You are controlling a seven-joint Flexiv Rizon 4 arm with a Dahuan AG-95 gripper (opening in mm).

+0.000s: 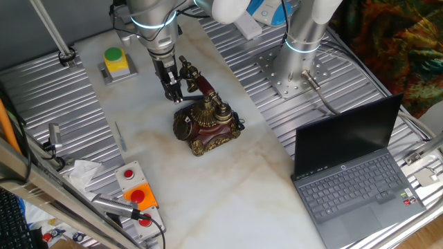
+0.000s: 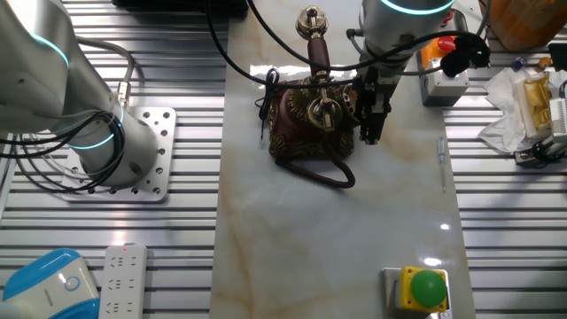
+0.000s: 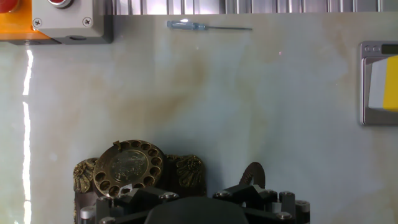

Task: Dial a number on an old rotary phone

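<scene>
The old rotary phone stands mid-table: dark red body, brass trim, round dial facing front-left, handset on its cradle. My gripper hangs fingers-down just left of the handset's far end, behind the dial and above the table. Its fingers are wide open and hold nothing. In the other fixed view the gripper is right beside the phone. The hand view shows the dial at lower left and a loop of the phone's cord; my fingertips are hidden there.
A green button on a yellow box sits at the far left. Red button boxes are at the front left. A thin screwdriver lies beyond the dial. An open laptop and a second arm's base are to the right.
</scene>
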